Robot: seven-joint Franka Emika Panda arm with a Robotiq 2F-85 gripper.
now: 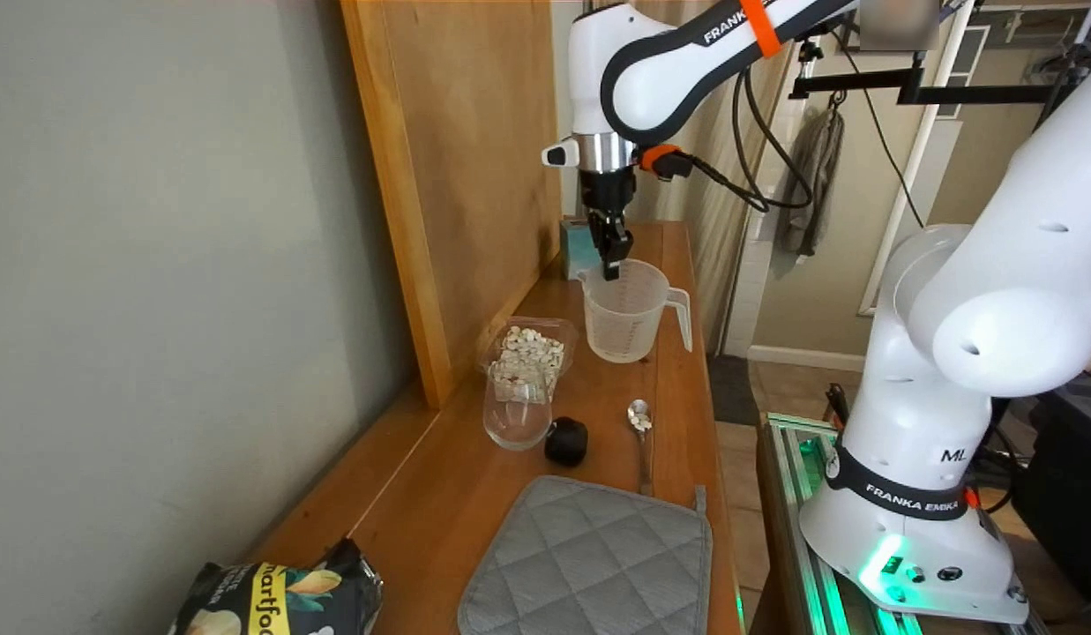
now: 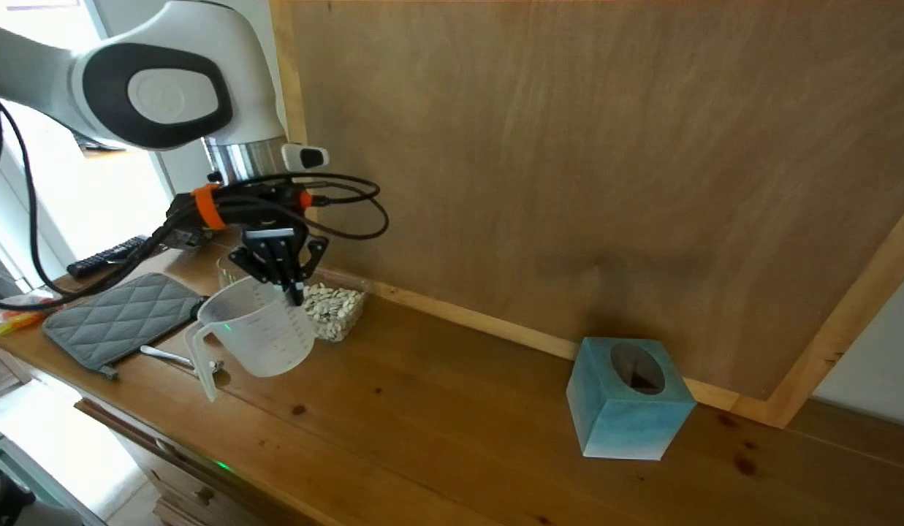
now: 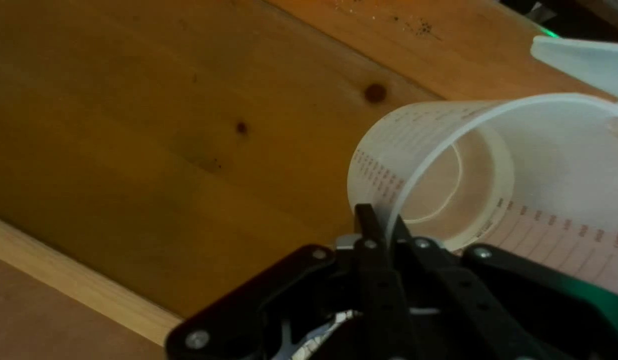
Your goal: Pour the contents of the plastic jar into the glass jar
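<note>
At left in an exterior view, nearer the camera, the glass jar (image 1: 517,425) stands upright on the bench (image 1: 422,547). Rightward and beyond it, the fingers (image 1: 610,267) are clamped on the rim of the plastic jar (image 1: 623,328), whose body lies below and right of them, axis roughly upright; pouring likely calls for a leftward carry. The plastic jar is whitish, translucent, wide-mouthed, its visible inside seemingly empty.

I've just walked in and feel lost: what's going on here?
A white robot arm has its black gripper clamped on the rim of a translucent whitish plastic measuring jug. What shows of its inside looks empty; I can't tell whether it's lifted. In an exterior view, a small clear glass jar stands in front of a clear plastic tub of whitish pieces.
</note>
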